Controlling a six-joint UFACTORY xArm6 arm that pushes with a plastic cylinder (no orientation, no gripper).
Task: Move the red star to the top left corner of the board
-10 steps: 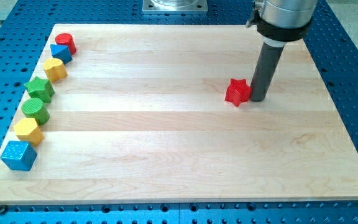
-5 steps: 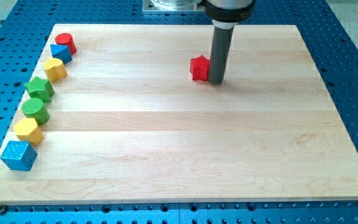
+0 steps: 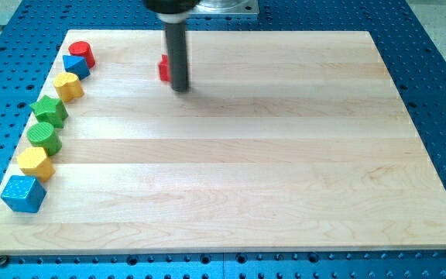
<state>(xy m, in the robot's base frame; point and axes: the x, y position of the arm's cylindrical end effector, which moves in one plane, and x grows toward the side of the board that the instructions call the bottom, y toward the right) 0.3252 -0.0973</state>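
My tip (image 3: pixel 180 88) against red star's (image 3: pixel 163 68) right

My tip (image 3: pixel 180 89) touches the star (image 3: pixel 163 68) from its right, far from the table's (image 3: pixel 285 186) left-edge row of blocks.

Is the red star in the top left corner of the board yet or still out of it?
Still out. The red star sits mid-board near the top edge, against my tip, well to the view's right of the red cylinder.
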